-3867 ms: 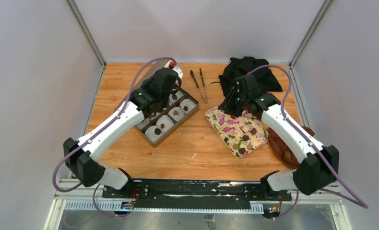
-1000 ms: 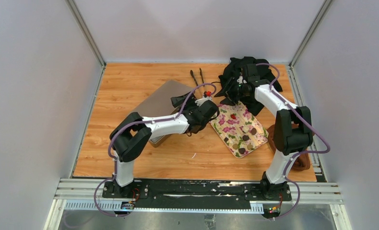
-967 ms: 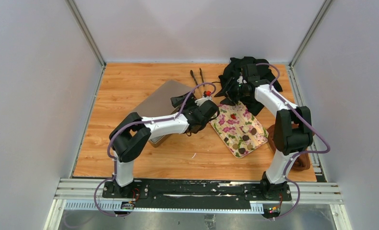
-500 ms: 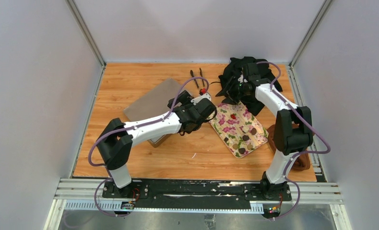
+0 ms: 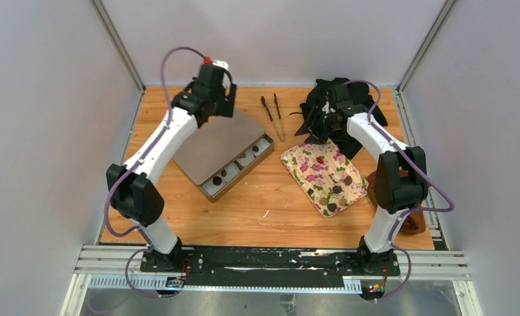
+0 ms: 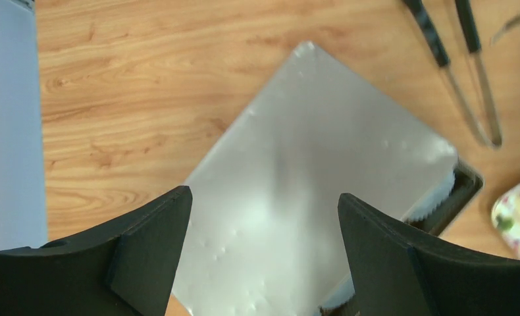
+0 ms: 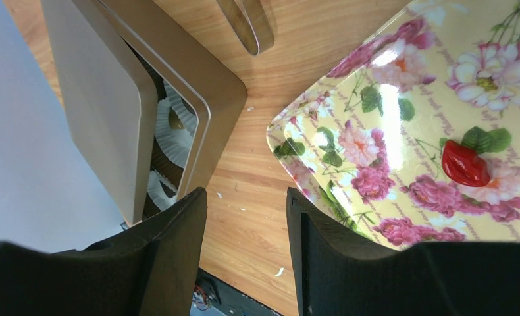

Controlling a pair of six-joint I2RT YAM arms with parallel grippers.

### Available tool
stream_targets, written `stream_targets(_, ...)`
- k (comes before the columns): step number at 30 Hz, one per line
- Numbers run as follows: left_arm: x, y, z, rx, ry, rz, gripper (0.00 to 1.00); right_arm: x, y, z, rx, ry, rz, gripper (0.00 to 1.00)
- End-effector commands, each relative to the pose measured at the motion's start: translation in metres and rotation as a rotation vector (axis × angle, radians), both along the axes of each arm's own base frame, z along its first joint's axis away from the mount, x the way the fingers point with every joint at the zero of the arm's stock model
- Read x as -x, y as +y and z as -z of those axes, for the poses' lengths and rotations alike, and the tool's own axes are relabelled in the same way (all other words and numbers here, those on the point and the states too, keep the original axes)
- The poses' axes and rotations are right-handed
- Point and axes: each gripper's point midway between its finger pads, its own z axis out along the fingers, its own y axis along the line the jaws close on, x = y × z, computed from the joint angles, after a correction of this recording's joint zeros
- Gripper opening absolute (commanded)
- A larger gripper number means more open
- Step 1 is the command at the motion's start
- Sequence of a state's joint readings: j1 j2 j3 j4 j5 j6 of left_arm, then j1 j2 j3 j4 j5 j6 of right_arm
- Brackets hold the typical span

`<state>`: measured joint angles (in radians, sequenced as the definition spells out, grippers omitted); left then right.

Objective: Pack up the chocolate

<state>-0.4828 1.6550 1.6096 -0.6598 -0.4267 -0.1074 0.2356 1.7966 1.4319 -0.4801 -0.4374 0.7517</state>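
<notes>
Several small dark chocolate pieces [image 5: 337, 189] lie on the flowered tray [image 5: 307, 176], together with a red piece [image 5: 320, 160]. More chocolate [image 5: 216, 179] sits in white paper cups in the brown box [image 5: 265, 151]. A flat grey lid [image 5: 218, 139] lies askew over most of that box, leaving its near-right row uncovered. My left gripper [image 5: 215, 100] hangs open over the lid's far corner; in the left wrist view the left gripper [image 6: 262, 197] has the lid [image 6: 310, 164] below it. My right gripper [image 7: 246, 194] is open and empty above bare table between the box [image 7: 211, 112] and the tray [image 7: 376, 131].
Black tongs [image 5: 272, 115] lie on the table behind the box and tray. A black cloth [image 5: 343, 99] is bunched at the back right under the right arm. A rust-brown cloth [image 5: 392, 197] lies by the right wall. Walls close in the table's left, back and right.
My left arm has swung from the table's middle beside the tray up to the back left, above the lid. The right arm has moved back and down.
</notes>
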Motion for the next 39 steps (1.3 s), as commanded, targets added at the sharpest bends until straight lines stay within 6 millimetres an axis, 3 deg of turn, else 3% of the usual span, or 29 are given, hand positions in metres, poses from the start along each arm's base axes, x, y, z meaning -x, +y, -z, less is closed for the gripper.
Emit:
stream_targets(1, -0.027, 0.003, 0.008, 0.281, 0.14, 0.06, 0.86, 0.015, 0.005, 0.001, 0.068, 0.003, -0.052, 0.53)
stream_targets(9, -0.085, 0.045, 0.054, 0.501, 0.245, -0.066, 0.84, 0.024, 0.012, 0.002, 0.101, 0.001, -0.104, 0.52)
stream_targets(16, -0.105, 0.06, 0.104, 0.553, 0.347, -0.138, 0.83, 0.032, 0.02, 0.003, 0.166, -0.012, -0.163, 0.51)
stream_targets(26, -0.081, 0.037, 0.144, 0.636, 0.502, -0.061, 0.84, 0.035, 0.024, 0.007, 0.174, 0.0, -0.175, 0.51)
stream_targets(39, -0.054, 0.013, 0.147, 0.763, 0.558, 0.031, 0.81, 0.038, 0.024, 0.01, 0.179, 0.012, -0.171, 0.51)
